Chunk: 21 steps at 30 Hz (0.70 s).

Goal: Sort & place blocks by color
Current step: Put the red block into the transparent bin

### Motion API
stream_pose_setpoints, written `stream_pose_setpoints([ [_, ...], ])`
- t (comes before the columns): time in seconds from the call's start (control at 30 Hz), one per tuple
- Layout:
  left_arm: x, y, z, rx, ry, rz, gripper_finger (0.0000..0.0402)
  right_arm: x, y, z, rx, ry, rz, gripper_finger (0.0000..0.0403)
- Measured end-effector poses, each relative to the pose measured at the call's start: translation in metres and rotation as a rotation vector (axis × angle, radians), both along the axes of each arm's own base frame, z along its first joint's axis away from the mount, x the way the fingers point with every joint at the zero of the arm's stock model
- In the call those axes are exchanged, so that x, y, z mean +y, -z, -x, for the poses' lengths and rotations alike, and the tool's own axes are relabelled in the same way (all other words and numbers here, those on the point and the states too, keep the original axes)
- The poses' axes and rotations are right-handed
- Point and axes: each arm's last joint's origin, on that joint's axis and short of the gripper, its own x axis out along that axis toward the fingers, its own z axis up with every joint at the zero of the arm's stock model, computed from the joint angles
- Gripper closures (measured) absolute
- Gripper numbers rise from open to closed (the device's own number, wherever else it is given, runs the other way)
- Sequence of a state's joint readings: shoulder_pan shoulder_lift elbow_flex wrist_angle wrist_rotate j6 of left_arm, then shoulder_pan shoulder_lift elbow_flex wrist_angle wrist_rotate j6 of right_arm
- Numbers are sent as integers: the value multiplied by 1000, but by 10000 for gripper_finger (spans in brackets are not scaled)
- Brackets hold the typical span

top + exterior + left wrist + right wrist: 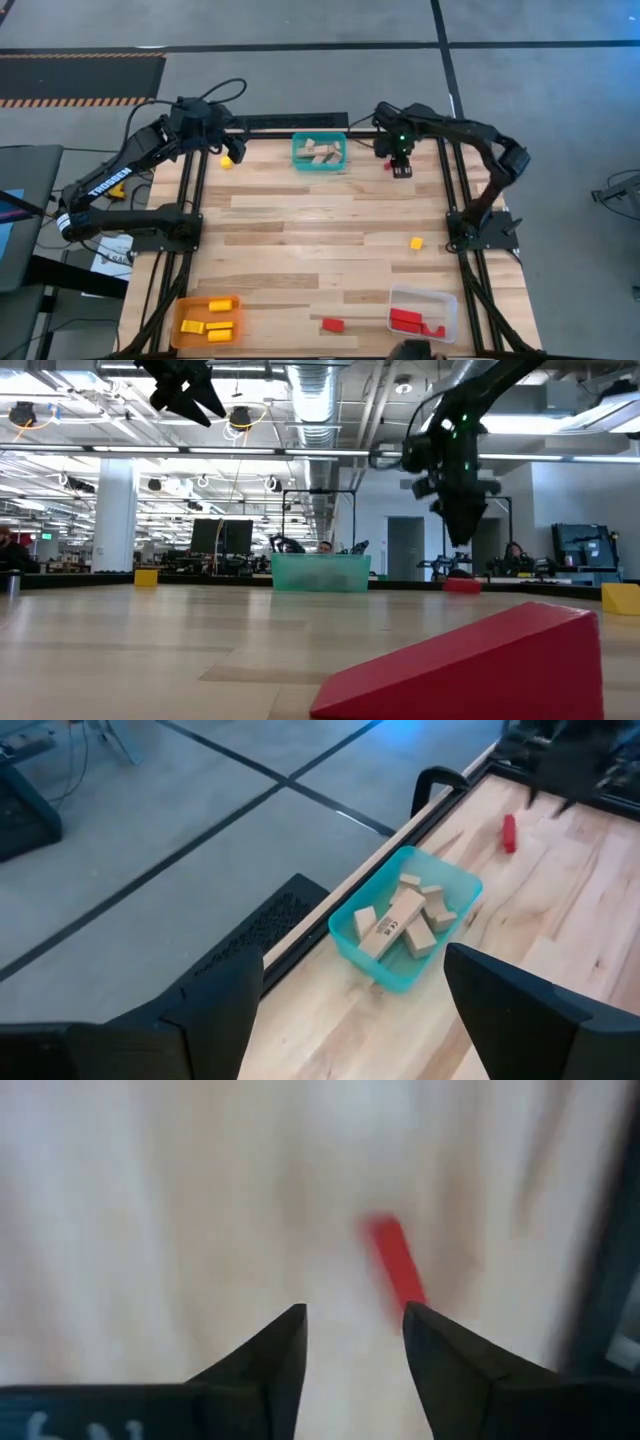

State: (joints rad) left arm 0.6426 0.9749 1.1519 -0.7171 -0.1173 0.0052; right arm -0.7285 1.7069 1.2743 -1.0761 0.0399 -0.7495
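Note:
A small red block [388, 165] lies flat on the table near its far edge, right of the teal bin [320, 165]. My right gripper [401, 168] hangs above and just beside it, pointing down, open, with nothing between its fingers [350, 1320]; the red block [395, 1270] shows on the wood beyond them. My left gripper [213, 140] waits open and raised at the far left corner, looking toward the teal bin [405, 920]. One yellow block [227, 161] lies near it, another [416, 242] at mid-right. A red block [332, 324] rests near the front edge.
The teal bin holds several tan blocks [400, 915]. An orange bin [190, 305] with yellow blocks stands at the front left. A clear bin [445, 305] with red blocks stands at the front right. The table's middle is bare wood [320, 230].

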Motion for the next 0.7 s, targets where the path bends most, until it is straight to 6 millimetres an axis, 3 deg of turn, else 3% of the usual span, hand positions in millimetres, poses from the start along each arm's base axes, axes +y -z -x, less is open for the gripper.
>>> stream_pose_setpoints([
  [0.17, 0, 0, 0, 8, 10, -2, 102, 24, -25, -5, -213, 89, -154, 202],
  [0.37, 0, 0, -1, 13, 40, -13, 102, 26, -24, -21, -324, 38, -66, 185],
  [0.53, -1, 0, -1, 5, 57, -4, 102, 15, -1, -28, -184, -29, 37, 149],
  [0.7, -1, 0, -1, -7, 56, 10, 102, 9, 36, -29, 26, -146, -12, 115],
])
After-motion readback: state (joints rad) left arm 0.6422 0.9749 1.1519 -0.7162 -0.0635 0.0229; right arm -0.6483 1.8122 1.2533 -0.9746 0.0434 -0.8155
